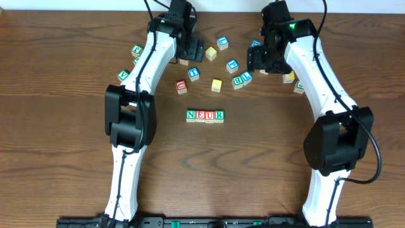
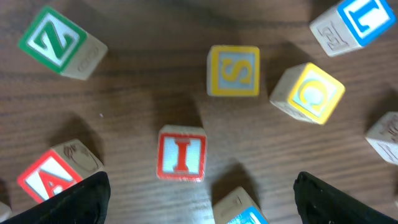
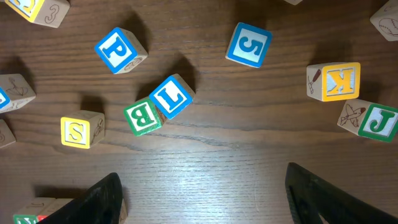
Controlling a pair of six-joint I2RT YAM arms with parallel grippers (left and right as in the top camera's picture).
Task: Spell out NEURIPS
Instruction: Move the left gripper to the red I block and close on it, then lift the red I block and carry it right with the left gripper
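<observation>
Four blocks spelling N E U R [image 1: 205, 115] stand in a row at mid-table. My left gripper [image 1: 190, 47] [image 2: 200, 194] is open and empty, hovering over loose blocks. A red I block [image 2: 181, 153] lies just ahead of its fingers, with a yellow S block [image 2: 233, 70] beyond it. My right gripper [image 1: 258, 60] [image 3: 202, 186] is open and empty over bare wood. A blue P block [image 3: 119, 48] and a yellow S block [image 3: 81, 130] lie ahead of it to the left.
In the left wrist view are green Z [image 2: 56, 42], red A [image 2: 56, 175], yellow Q [image 2: 309, 93], blue L [image 2: 354, 22] and a blue block [image 2: 242, 213] between the fingers. In the right wrist view are touching green B [image 3: 142, 117] and blue L [image 3: 171, 95], blue 5 [image 3: 249, 43], yellow K [image 3: 336, 81] and green J [image 3: 376, 121].
</observation>
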